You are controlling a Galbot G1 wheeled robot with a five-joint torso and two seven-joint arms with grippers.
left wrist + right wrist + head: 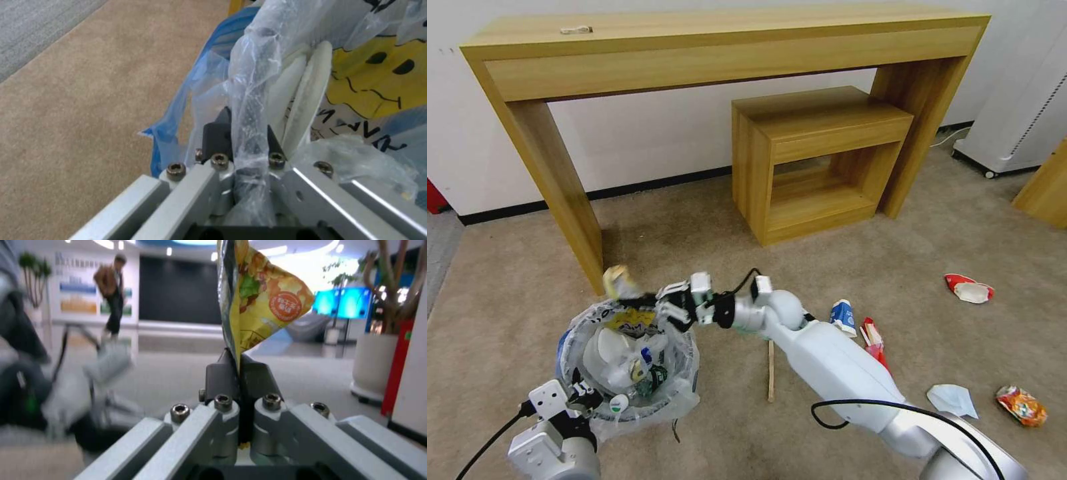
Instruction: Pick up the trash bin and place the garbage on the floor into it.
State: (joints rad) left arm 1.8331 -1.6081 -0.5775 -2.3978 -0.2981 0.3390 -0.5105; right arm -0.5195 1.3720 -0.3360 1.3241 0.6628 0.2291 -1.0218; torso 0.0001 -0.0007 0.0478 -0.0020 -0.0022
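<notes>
Blue and round, the trash bin [564, 347] sat low in the head view, lined with a crinkly whitish plastic bag [677, 393] that bore black print and a yellow patch. The left tool [584, 395] gripped the bin's near rim, its fingers [212, 133] pressed together on a twisted fold of the bag and the rim beneath. Inside the bin lay white slippers [307, 100] along with other small litter. The right tool [639, 300] reached across to the bin's far rim, its black fingers [222, 373] clamped on a yellow snack wrapper [260, 303] held upright just above that rim.

Around the bin spread the beige carpet floor [694, 220]. A wooden stick [771, 371] lay just beside the bin, under the right arm. Farther from the bin on that same side lay a blue-white paper cup [843, 317], a red wrapper [874, 340], a blue mask [954, 400] and an orange snack bag [1022, 405]; a red-white paper cup [968, 289] lay well apart from the bin. Beyond the bin stood a wooden console table [714, 47] with a smaller wooden shelf unit [814, 160] under it
</notes>
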